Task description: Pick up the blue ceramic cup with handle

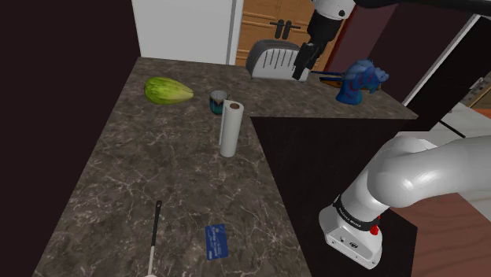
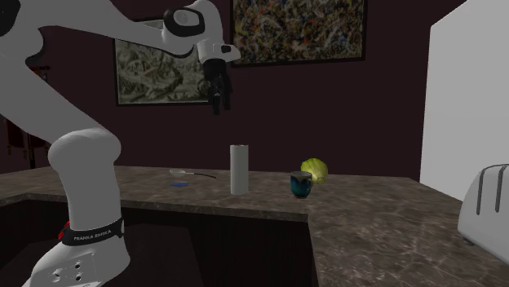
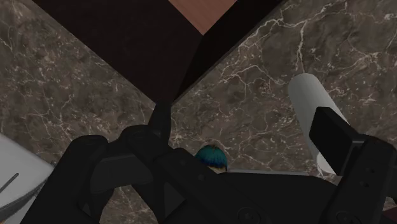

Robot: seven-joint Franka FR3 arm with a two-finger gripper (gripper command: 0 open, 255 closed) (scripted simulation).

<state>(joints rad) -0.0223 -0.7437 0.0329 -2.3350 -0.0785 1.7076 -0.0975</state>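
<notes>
The dark blue-teal cup (image 1: 218, 101) stands upright on the marble counter (image 1: 157, 181), just behind a white paper roll (image 1: 230, 128). In the second exterior view the cup (image 2: 301, 185) sits between the roll (image 2: 238, 169) and a green leafy vegetable (image 2: 315, 169). My black gripper (image 2: 219, 102) hangs high above the counter, pointing down, well clear of the cup. From the shoulder view the gripper (image 1: 302, 72) appears in front of the toaster. In the wrist view the gripper (image 3: 213, 143) is open with nothing held; the cup's teal rim (image 3: 213, 158) peeks out far below, partly hidden by the hand.
A grey toaster (image 1: 273, 59) and a blue object (image 1: 358, 81) stand at the back of the counter. The green vegetable (image 1: 167, 90) lies to the cup's left in the shoulder view. A thin utensil (image 1: 153, 240) and a blue card (image 1: 216, 241) lie near the front edge.
</notes>
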